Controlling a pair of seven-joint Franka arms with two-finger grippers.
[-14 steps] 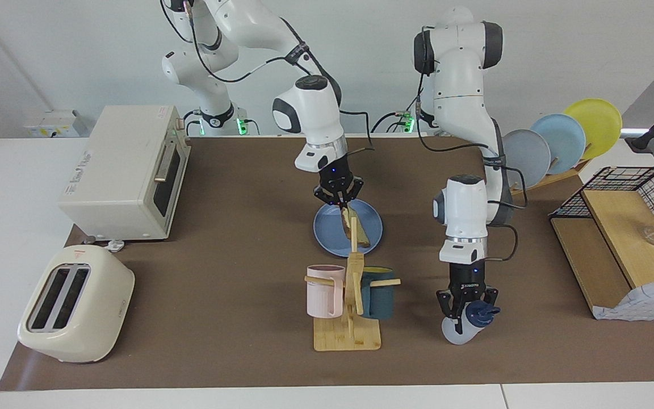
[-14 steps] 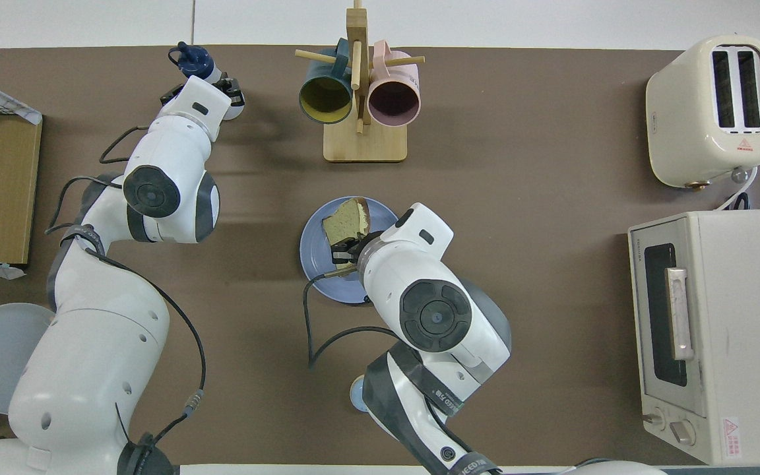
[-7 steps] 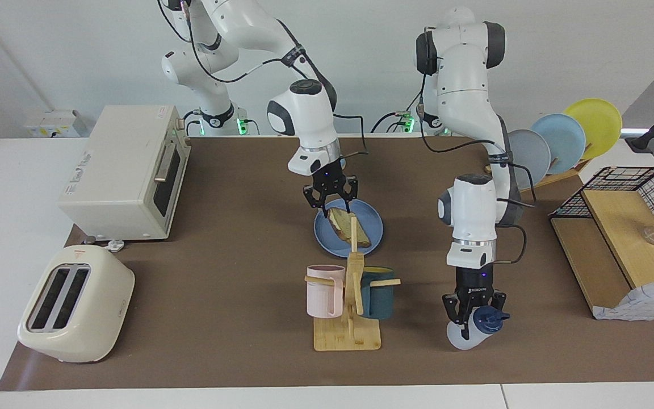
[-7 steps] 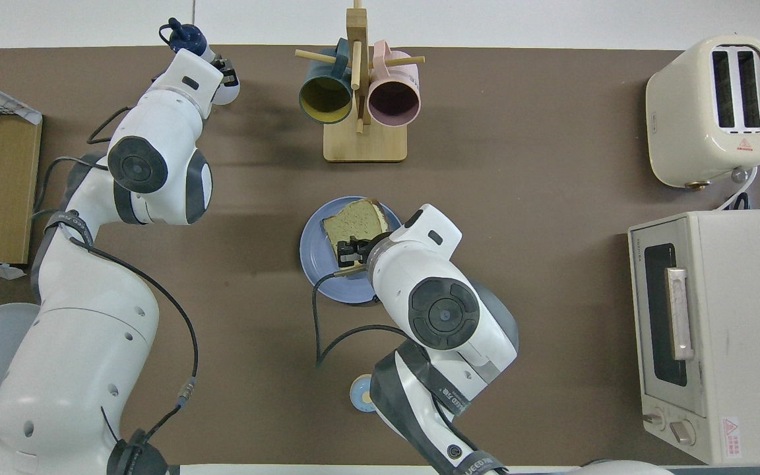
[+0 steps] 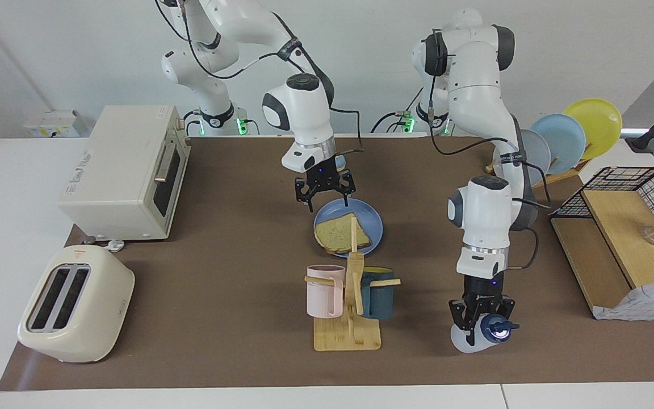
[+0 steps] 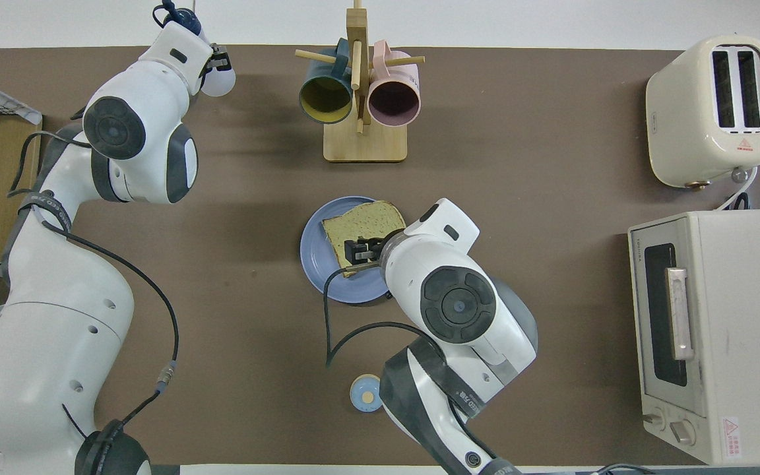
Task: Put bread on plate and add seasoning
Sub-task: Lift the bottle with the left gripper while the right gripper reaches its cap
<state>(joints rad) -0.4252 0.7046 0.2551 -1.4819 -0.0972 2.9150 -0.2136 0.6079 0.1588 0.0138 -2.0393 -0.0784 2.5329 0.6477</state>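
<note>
The bread lies flat on the blue plate in the middle of the mat. My right gripper hangs open and empty above the slice. My left gripper is shut on the seasoning, a whitish bottle with a navy cap. The bottle is held tilted, low over the mat near its edge farthest from the robots, toward the left arm's end.
A wooden mug rack with a pink and a dark mug stands farther from the robots than the plate. Toaster and toaster oven sit at the right arm's end. A plate rack and wire shelf are at the left arm's end. A small bell is near the robots.
My right gripper opened and let go of the bread, which fell flat onto the plate. My left gripper carried the bottle outward, away from the robots.
</note>
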